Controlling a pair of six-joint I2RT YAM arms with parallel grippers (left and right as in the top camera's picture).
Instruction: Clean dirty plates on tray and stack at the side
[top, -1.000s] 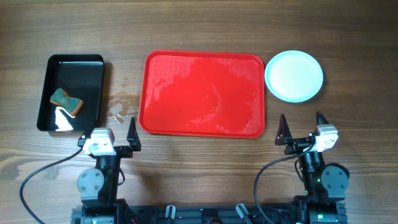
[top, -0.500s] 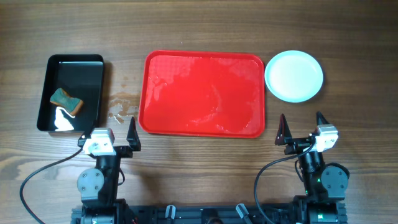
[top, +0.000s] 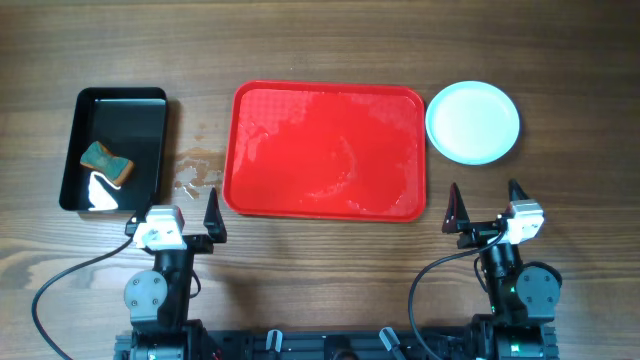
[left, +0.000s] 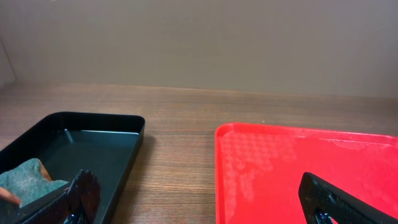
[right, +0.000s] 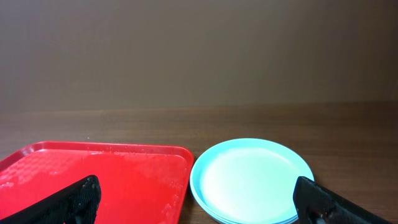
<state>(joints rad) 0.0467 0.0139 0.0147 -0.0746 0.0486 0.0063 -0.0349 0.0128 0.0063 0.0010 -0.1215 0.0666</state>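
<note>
The red tray (top: 327, 150) lies in the middle of the table with wet streaks on it and no plates on it; it also shows in the wrist views (left: 311, 168) (right: 93, 174). The pale plates (top: 472, 121) sit stacked on the wood just right of the tray, and their layered rims (right: 252, 180) show in the right wrist view. My left gripper (top: 178, 218) stands open near the tray's front left corner, holding nothing. My right gripper (top: 484, 206) stands open in front of the stack, also holding nothing.
A black tray (top: 115, 148) at the left holds water and a green-and-brown sponge (top: 107, 162), seen too in the left wrist view (left: 25, 177). Water drops (top: 195, 172) lie on the wood between the two trays.
</note>
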